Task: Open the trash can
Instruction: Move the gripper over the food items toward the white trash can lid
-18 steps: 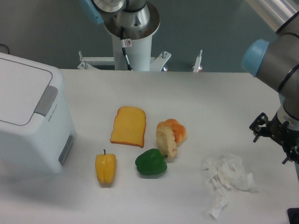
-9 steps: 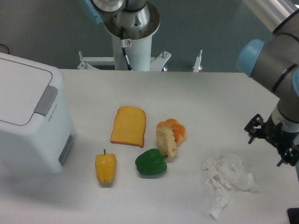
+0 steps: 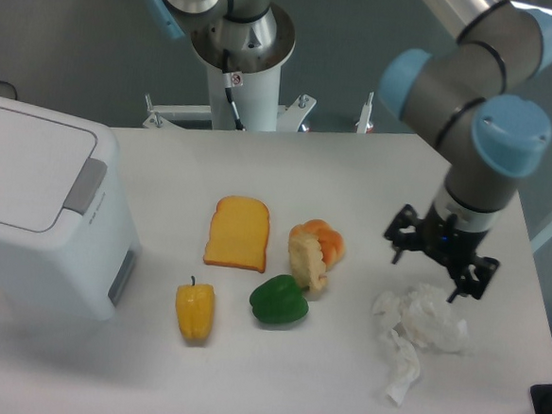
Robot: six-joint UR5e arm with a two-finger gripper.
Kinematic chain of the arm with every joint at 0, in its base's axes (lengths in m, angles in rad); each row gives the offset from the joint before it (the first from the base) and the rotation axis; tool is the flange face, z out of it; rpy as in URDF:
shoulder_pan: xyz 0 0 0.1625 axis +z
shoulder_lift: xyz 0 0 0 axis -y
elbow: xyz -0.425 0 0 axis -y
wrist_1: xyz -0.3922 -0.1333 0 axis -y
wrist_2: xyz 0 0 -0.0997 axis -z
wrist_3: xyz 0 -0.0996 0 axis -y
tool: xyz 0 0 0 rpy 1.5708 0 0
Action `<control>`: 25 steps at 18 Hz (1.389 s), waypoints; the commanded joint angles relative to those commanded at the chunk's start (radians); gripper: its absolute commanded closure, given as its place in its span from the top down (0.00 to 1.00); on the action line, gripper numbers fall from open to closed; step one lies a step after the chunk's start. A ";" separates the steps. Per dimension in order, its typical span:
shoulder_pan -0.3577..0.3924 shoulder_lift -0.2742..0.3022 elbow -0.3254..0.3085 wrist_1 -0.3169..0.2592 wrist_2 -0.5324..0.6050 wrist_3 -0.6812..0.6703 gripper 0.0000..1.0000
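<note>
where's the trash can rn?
The large white boxy plastic trash can sits at the table's left edge in the camera view, lid closed, left of the yellow pepper.

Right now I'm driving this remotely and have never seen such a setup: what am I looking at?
One fixed camera looks down at a white table. The grey and blue jointed machine is a robot arm; its black gripper hangs over crumpled tissue, fingers apart, holding nothing. At left is the white trash can, lid shut. Between them lie a toast slice, bread pieces, a green pepper and a yellow pepper.
</note>
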State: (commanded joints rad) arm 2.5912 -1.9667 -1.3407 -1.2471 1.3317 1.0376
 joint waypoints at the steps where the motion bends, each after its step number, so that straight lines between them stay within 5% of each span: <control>1: -0.023 0.006 -0.002 0.002 -0.014 -0.046 1.00; 9: -0.123 0.160 -0.072 0.000 -0.156 -0.226 1.00; 13: -0.143 0.192 -0.072 -0.002 -0.249 -0.330 1.00; 20: -0.217 0.244 -0.166 0.000 -0.259 -0.537 1.00; 25: -0.258 0.252 -0.167 0.002 -0.262 -0.657 1.00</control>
State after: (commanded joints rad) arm 2.3332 -1.7150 -1.5079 -1.2456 1.0692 0.3806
